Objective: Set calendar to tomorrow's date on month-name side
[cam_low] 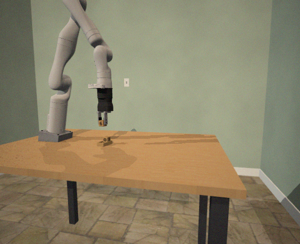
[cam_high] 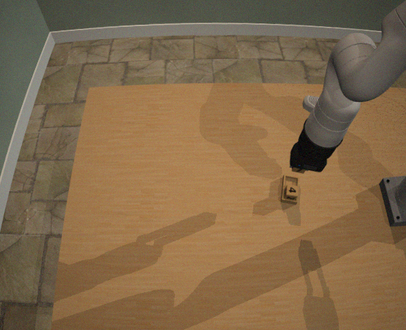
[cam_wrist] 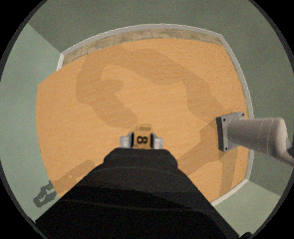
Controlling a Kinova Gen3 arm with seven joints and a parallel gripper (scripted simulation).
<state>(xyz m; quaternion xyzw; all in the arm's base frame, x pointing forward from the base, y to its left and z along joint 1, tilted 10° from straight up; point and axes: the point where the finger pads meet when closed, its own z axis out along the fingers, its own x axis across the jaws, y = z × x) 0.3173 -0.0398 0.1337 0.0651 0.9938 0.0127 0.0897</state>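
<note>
Below the tool (cam_low: 102, 124) (cam_wrist: 142, 137), apparently gripping one cube (cam_low: 100, 123) (cam_wrist: 143, 139), sits the tray (cam_high: 284, 184) (cam_low: 100, 144).

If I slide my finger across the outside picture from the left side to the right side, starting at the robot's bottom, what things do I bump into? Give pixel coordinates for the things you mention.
Gray robot base (cam_low: 43, 136) → tray → skirting board (cam_low: 246, 171)
</note>
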